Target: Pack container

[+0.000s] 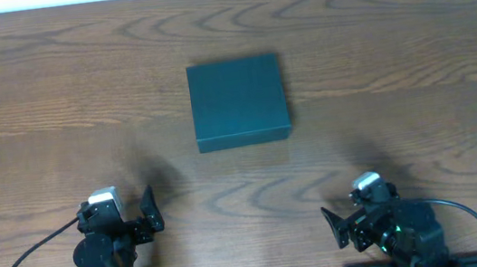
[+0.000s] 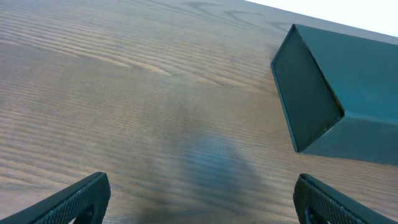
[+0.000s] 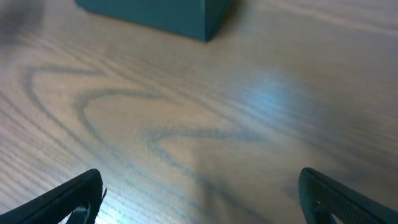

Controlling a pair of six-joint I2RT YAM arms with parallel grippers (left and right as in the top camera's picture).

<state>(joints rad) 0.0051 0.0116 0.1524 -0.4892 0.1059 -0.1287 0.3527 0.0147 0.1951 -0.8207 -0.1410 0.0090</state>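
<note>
The container (image 1: 239, 101) is a dark teal-green cardboard box, closed, lying flat in the middle of the wooden table. It shows at the upper right of the left wrist view (image 2: 339, 99) and at the top edge of the right wrist view (image 3: 168, 14). My left gripper (image 1: 151, 219) is open and empty at the near left, well short of the box; its fingertips frame bare wood (image 2: 199, 199). My right gripper (image 1: 335, 226) is open and empty at the near right, also over bare wood (image 3: 199, 199).
The wooden table (image 1: 394, 60) runs to a white strip at the far edge. A black cable (image 1: 26, 260) loops from the left arm base. No snack packets are in view.
</note>
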